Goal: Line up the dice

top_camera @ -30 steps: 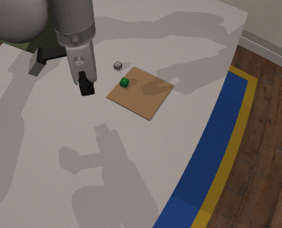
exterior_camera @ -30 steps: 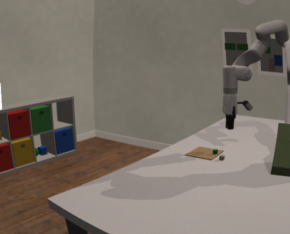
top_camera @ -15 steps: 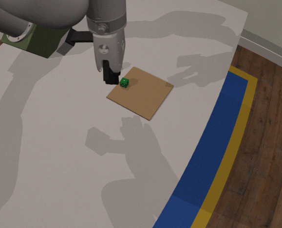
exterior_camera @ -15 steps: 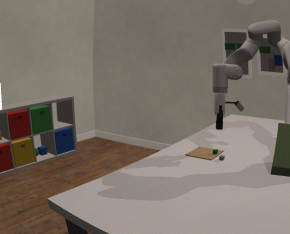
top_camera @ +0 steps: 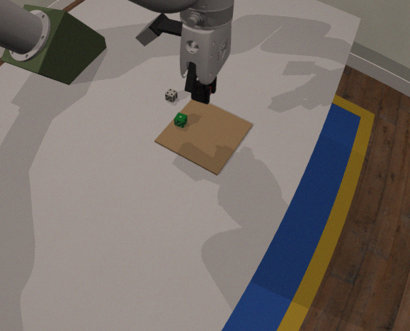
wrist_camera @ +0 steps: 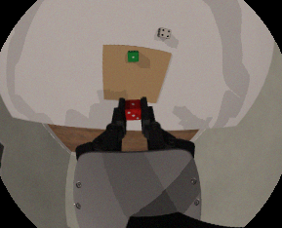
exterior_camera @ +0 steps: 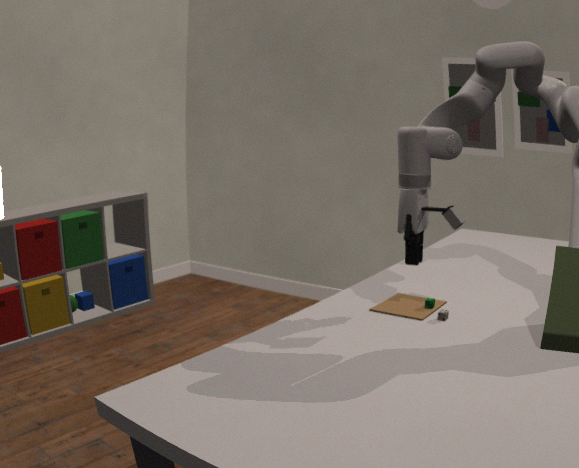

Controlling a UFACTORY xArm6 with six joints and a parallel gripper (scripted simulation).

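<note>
Red die (wrist_camera: 135,113) is held in the gripper (top_camera: 200,93), high at upper centre; the green die (top_camera: 180,119) is placed on the mat (top_camera: 212,142); the white die (top_camera: 171,95) is left beside it.

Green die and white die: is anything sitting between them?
Nothing. In the top view only mat edge and bare table separate the green die and white die.
</note>
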